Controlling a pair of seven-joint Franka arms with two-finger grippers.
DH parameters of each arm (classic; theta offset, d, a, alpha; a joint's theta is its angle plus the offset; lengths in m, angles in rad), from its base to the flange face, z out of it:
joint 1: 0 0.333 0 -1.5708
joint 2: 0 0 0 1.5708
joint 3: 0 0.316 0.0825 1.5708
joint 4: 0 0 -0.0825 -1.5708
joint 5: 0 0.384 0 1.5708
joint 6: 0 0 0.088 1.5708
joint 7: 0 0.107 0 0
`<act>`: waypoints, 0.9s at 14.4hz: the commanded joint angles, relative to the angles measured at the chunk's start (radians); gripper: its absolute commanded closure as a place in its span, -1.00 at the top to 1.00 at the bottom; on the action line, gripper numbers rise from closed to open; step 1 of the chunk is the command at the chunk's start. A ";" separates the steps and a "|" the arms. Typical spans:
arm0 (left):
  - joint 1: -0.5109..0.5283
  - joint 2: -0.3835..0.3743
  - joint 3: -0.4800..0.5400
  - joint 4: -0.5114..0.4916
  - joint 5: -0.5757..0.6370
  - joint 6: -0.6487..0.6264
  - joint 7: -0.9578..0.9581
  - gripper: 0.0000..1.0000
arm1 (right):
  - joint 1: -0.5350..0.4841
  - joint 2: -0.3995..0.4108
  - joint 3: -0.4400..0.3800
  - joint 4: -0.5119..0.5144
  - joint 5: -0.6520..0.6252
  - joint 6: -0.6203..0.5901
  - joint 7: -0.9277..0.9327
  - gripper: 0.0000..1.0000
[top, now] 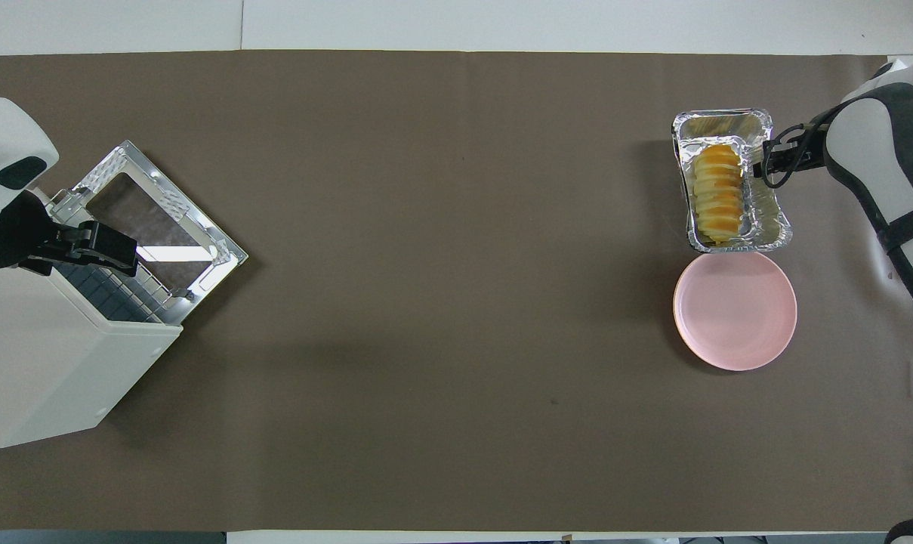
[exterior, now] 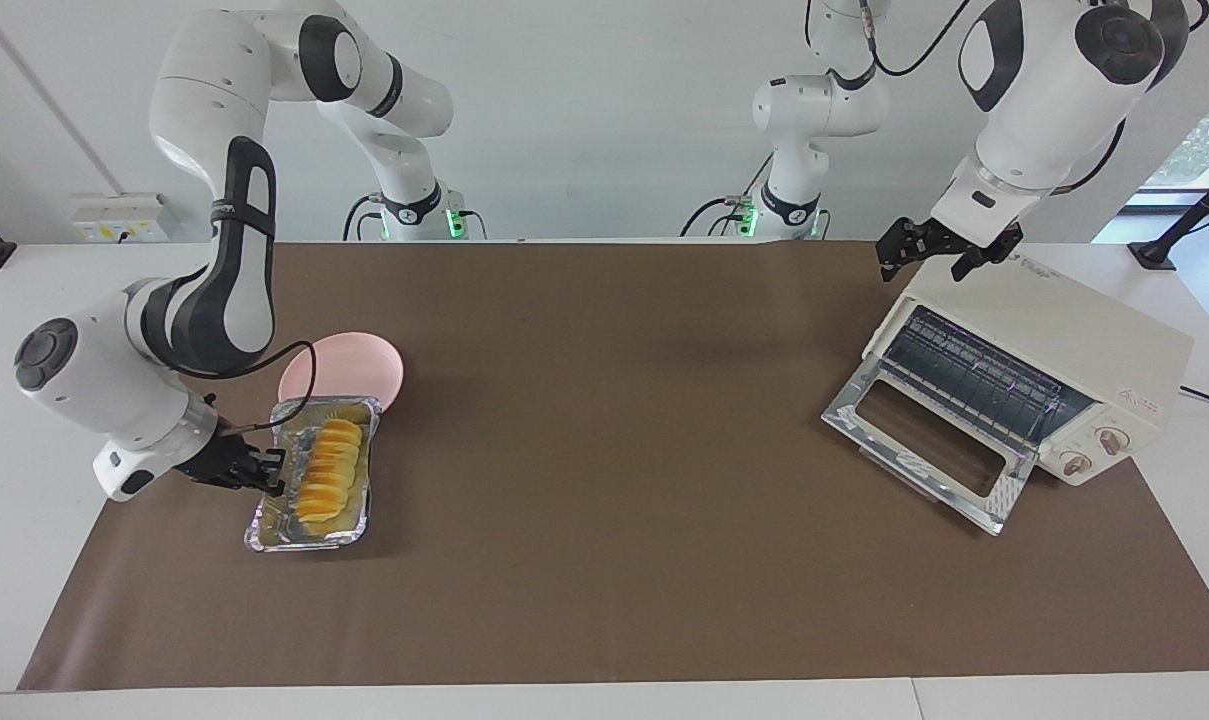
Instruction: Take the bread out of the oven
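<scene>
Bread [exterior: 328,473]: lies in foil tray [exterior: 264,530], out of oven [exterior: 1044,370], at the right arm's end of the table, just beside pink plate [exterior: 364,365]; right gripper [exterior: 267,474]: pinched shut on the tray's rim; advice: keep the tray level and low, set it flat before letting go; left gripper [exterior: 932,255]: fingers spread, empty, waits over the oven's top; oven door [exterior: 924,450]: dropped open

You get two high, distant cameras — one faces the robots from across the tabletop [exterior: 604,600], one looks steeply down from above their own end. Both share the brown mat [top: 426,302], half a turn apart — oven [exterior: 1044,360] swaps sides.
</scene>
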 commanded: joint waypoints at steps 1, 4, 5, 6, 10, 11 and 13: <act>0.017 -0.006 -0.008 0.006 -0.010 0.003 0.008 1.00 | -0.017 0.009 0.008 0.021 0.010 -0.001 -0.083 -1.00; 0.017 -0.012 -0.008 0.006 -0.010 0.003 0.008 1.00 | -0.029 0.009 0.010 -0.014 0.012 0.047 -0.090 -1.00; 0.017 -0.014 -0.008 0.006 -0.010 0.003 0.008 1.00 | -0.029 0.001 0.010 -0.046 0.015 0.070 -0.090 -1.00; 0.017 -0.018 -0.008 0.006 -0.010 0.003 0.010 1.00 | -0.032 -0.005 0.010 -0.066 0.017 0.087 -0.090 -1.00; 0.017 -0.029 -0.008 0.006 -0.010 0.002 0.008 1.00 | -0.044 -0.034 0.010 -0.151 0.026 0.142 -0.117 -1.00; 0.017 -0.032 -0.008 0.006 -0.010 0.003 0.008 1.00 | -0.044 -0.036 0.010 -0.159 0.026 0.143 -0.119 -1.00; 0.017 -0.034 -0.008 0.006 -0.010 0.002 0.008 1.00 | -0.041 -0.039 0.010 -0.168 0.026 0.146 -0.120 -1.00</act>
